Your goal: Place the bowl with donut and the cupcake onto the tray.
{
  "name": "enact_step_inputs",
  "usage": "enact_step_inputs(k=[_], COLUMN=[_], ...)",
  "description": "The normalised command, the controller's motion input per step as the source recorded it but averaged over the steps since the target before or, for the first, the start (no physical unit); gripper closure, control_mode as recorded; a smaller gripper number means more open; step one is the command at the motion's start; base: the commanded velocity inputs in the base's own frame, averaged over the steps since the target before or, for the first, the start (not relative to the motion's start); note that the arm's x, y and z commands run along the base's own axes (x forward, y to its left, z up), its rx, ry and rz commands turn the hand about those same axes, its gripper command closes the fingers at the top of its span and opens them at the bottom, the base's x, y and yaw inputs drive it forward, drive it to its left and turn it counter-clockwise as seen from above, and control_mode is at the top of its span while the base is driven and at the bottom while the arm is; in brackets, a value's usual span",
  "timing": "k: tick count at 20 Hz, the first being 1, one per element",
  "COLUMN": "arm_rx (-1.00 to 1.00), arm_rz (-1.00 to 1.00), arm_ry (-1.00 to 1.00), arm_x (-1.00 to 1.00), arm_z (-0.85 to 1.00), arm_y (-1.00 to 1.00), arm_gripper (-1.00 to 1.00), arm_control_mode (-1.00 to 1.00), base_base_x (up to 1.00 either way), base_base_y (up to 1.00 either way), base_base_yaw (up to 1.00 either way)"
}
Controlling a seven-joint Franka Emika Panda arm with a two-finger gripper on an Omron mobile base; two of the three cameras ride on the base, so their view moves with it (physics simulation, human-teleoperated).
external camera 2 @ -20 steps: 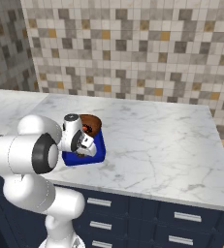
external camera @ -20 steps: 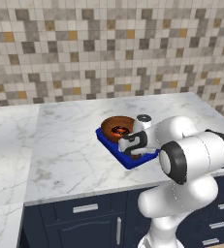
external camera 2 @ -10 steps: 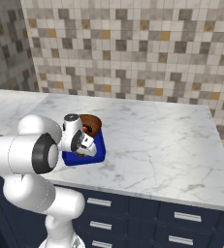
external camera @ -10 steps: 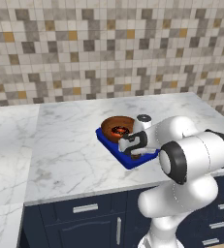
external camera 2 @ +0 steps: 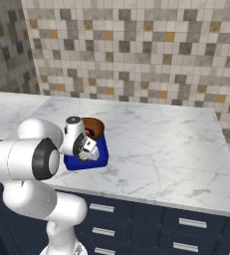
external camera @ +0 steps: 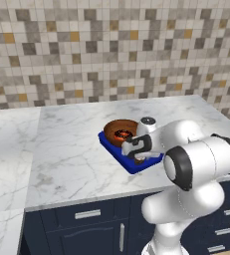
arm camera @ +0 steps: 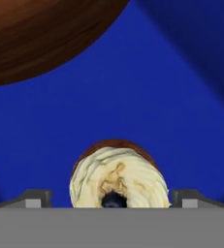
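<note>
The deep blue tray (external camera: 132,165) (external camera 2: 103,150) (arm camera: 133,97) lies on the marble counter. The brown bowl (external camera: 117,128) (external camera 2: 96,125) (arm camera: 36,34) with the reddish-orange donut (external camera: 122,134) stands on the tray's far half. On the tray floor, close below the hand, the cupcake (arm camera: 118,177) shows its pale tan top and dark wrapper. My gripper (external camera: 137,153) (external camera 2: 87,151) (arm camera: 112,201) hangs low over the tray's near half, open. One fingertip (arm camera: 33,197) stands on each side of the cupcake, with a small gap to it.
The white marble counter (external camera: 66,159) (external camera 2: 161,144) runs wide to both sides of the tray, backed by a tiled wall. Dark blue drawers (external camera 2: 151,224) sit under its front edge.
</note>
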Motion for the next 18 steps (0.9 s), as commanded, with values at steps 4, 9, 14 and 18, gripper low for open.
enact_step_inputs(k=[4, 9, 14, 18], arm_rx=[0.0, 0.0, 0.0, 0.0], arm_rz=[0.0, 0.0, 0.0, 0.0], arm_ry=[0.0, 0.0, 0.0, 0.0], arm_x=[0.0, -0.04, -0.21, -0.31], arm_z=[0.39, 0.52, 0.56, 0.53], arm_y=[-0.02, -0.03, 0.0, -0.08], arm_gripper=[-1.0, -1.0, -1.0, -1.0], arm_control_mode=[-1.0, -1.0, -1.0, -1.0], base_base_x=[0.0, 0.0, 0.0, 0.0], base_base_y=[0.0, 0.0, 0.0, 0.0], base_base_yaw=[0.0, 0.0, 0.0, 0.0])
